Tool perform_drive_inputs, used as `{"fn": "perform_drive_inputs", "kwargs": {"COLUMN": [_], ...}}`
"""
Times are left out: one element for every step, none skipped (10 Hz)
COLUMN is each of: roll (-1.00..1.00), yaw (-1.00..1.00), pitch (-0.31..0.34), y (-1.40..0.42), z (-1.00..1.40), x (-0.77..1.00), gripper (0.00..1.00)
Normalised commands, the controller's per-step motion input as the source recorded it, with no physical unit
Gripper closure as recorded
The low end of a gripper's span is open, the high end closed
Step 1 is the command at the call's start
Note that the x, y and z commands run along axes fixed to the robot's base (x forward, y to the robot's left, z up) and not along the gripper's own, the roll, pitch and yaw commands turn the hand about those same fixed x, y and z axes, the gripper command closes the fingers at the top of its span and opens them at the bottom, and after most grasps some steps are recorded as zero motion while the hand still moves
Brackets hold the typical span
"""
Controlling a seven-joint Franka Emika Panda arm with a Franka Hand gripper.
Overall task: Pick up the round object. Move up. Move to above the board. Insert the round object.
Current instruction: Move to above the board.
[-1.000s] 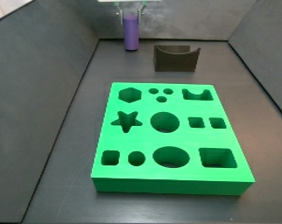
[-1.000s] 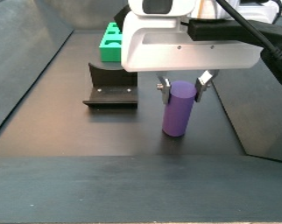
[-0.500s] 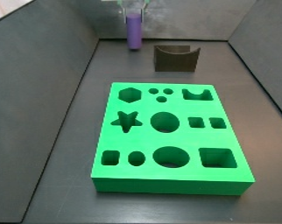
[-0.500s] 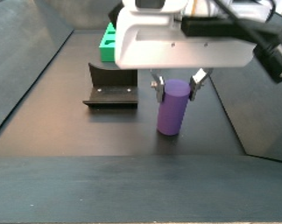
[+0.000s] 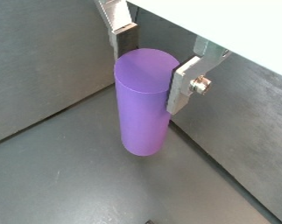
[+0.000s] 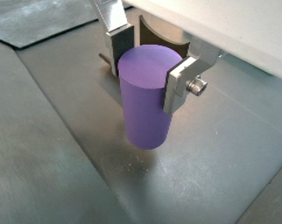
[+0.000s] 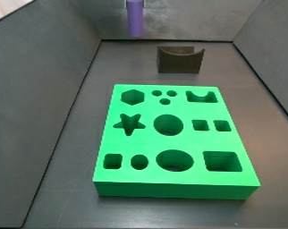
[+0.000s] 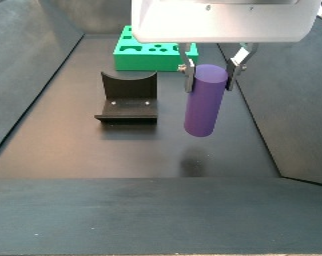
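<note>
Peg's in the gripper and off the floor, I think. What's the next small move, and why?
Probably start carrying it toward the board. The gripper is shut on the purple peg, which hangs upright clear of the floor in a side view, with a shadow beneath. The arch block sits to one side, and the board lies beyond it.

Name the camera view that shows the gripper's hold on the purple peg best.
A wrist view: the gripper has both fingers clamping the purple peg near its top. Both wrist views show this. One side view shows it lifted; in the other, it is tiny.
</note>
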Motion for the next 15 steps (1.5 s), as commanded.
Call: {"fn": "perform_drive_inputs", "kwargs": {"roll": [0.14, 0.12, 0.1, 0.08, 0.07, 0.06, 0.06, 0.05, 0.05, 0.05, 0.05, -0.1, -0.1, -0.06, -0.06], "yaw": [-0.25, -0.18, -0.13, -0.09, -0.07, -0.04, -0.03, -0.01, 0.0, 0.01, 0.02, -0.34, -0.33, -0.17, -0.08], "pitch": [-0.209, -0.141, -0.083, -0.022, 0.028, 0.061, 0.082, 0.097, 0.104, 0.108, 0.107, 0.644, 0.619, 0.463, 0.33], "y": [-0.22, -0.2, -0.18, -0.17, -0.15, -0.13, -0.11, -0.09, -0.06, -0.03, -0.02, -1.0, -1.0, -1.0, -1.0], "z": [1.0, 1.0, 1.0, 1.0, 1.0, 1.0, 1.0, 0.96, 0.78, 0.55, 0.39, 0.14, 0.12, 0.13, 0.13], "x": [0.05, 0.02, 0.01, 0.01, 0.01, 0.01, 0.02, 0.02, 0.02, 0.02, 0.02, 0.03, 0.03, 0.04, 0.04], "gripper": [1.0, 1.0, 1.0, 1.0, 1.0, 1.0, 1.0, 1.0, 1.0, 1.0, 1.0, 1.0, 1.0, 1.0, 1.0]}}
